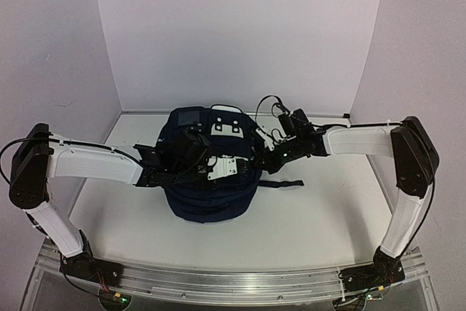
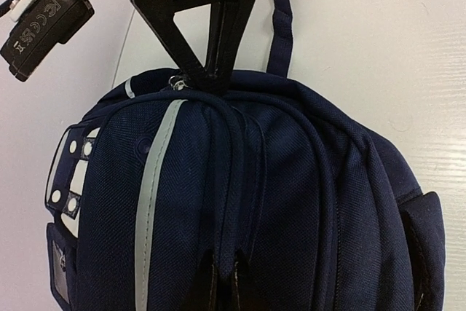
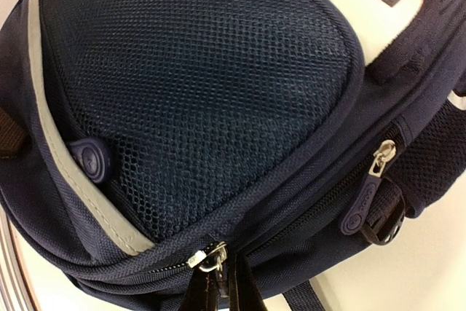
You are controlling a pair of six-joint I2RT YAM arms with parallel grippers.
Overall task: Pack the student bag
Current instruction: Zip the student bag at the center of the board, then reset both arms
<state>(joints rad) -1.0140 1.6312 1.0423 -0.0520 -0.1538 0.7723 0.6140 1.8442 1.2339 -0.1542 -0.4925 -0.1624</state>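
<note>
Centrally on the table (image 1: 328, 216), the student bag (image 1: 211, 205) is pinched by the left gripper (image 2: 224, 285); its zip pull (image 3: 207, 257), clamped by the right gripper (image 3: 218, 290), may be lost if the bag bunches.

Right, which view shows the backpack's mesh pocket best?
The right wrist view: the mesh pocket fills the frame sharply. The top external view shows the student bag from above, mesh indistinct; the left wrist view shows mostly plain fabric and a grey stripe.
</note>
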